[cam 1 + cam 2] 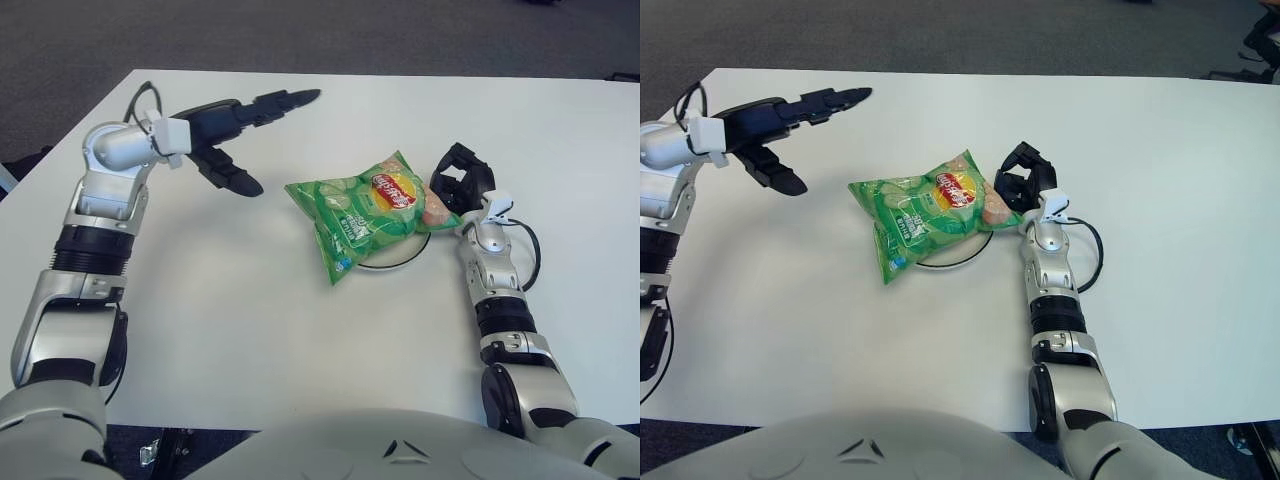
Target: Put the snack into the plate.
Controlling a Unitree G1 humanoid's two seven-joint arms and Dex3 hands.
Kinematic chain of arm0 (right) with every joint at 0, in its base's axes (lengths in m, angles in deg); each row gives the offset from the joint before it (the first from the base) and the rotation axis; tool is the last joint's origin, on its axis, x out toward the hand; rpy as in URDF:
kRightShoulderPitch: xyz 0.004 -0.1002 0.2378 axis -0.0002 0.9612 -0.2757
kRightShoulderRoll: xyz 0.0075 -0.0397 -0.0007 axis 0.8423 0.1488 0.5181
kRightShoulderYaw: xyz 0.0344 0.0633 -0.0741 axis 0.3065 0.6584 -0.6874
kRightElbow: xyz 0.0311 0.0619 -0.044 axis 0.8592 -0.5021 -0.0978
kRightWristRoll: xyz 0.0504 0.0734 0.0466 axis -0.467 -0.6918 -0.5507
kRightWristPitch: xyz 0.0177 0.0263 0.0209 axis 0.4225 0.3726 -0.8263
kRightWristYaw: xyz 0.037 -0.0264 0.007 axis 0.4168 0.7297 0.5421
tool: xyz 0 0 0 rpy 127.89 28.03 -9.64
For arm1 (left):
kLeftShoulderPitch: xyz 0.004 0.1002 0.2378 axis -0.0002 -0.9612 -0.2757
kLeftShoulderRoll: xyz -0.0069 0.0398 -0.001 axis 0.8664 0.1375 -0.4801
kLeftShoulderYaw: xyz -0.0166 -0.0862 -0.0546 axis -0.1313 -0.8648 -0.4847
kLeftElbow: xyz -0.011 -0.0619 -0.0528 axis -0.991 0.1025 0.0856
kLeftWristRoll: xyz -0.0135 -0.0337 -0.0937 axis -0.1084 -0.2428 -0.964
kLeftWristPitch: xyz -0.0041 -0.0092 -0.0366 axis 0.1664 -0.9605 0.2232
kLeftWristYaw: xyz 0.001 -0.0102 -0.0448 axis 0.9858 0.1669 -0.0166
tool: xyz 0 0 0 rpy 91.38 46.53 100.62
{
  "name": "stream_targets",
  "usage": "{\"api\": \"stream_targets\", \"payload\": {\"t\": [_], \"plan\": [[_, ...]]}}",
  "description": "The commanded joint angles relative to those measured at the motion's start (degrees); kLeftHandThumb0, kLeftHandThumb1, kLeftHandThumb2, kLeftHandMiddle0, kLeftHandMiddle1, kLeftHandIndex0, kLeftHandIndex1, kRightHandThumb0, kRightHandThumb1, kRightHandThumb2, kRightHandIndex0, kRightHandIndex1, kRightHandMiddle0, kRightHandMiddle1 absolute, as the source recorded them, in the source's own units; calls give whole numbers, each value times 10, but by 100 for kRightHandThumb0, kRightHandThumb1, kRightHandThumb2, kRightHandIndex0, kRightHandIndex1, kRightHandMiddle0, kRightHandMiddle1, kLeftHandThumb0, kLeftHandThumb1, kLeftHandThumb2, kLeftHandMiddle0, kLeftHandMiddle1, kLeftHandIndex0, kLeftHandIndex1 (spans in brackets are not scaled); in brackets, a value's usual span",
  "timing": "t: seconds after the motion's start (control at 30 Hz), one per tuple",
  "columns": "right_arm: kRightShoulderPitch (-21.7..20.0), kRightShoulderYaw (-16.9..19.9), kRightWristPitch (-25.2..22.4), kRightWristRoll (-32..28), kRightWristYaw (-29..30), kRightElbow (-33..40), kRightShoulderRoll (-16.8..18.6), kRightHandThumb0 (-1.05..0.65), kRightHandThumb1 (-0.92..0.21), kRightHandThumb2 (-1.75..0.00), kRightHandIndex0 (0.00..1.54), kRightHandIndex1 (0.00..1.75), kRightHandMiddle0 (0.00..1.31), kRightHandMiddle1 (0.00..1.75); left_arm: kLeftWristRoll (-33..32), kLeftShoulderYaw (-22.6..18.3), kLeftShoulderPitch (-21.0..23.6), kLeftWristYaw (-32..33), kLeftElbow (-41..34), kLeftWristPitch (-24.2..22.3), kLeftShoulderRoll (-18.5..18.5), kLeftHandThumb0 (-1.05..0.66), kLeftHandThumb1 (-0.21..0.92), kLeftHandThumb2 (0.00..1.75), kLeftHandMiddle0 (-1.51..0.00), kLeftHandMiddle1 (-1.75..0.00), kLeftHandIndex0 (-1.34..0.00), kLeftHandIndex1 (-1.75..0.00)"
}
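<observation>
The snack (365,212) is a green chip bag lying slanted across a small white plate (398,264), of which only the lower right rim shows under the bag. My left hand (272,140) hovers over the table well left of the bag, fingers stretched out mainly to the right and thumb spread, holding nothing. My right hand (462,185) shows just beside the bag's right corner, its fingers loosely curved with a gap between them and nothing held.
The white table (250,320) spreads wide around the plate. Its far edge meets dark carpet (330,35). A black cable (530,255) loops by my right wrist.
</observation>
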Motion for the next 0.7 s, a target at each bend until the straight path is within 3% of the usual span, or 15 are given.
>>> {"api": "stream_targets", "payload": {"t": [0.0, 0.2, 0.33, 0.43, 0.67], "plan": [[50, 3, 3, -5, -1, -26, 11, -53, -19, -146, 133, 175, 72, 175, 25, -10, -20, 44, 18, 32, -27, -100, 91, 35, -12, -6, 0, -52], [52, 2, 0, -5, -2, -22, 12, -53, -20, -146, 133, 175, 71, 175, -9, -28, -33, 64, 44, 13, -62, -98, 91, 36, -18, -11, 0, -70], [53, 2, -3, -5, -3, -20, 11, -53, -20, -146, 133, 175, 71, 175, -55, -57, -34, 77, 79, -24, -93, -91, 89, 38, -24, -18, 0, -76], [53, 1, -5, -5, -3, -20, 11, -53, -20, -146, 132, 175, 71, 175, -82, -78, -38, 86, 106, -33, -119, -76, 76, 60, -25, -58, 0, -89], [52, 2, -6, -6, -6, -21, 10, -53, -20, -146, 132, 175, 71, 175, -92, -108, -80, 158, 91, -50, -172, -55, 59, 93, -25, -112, 0, -130]]}}
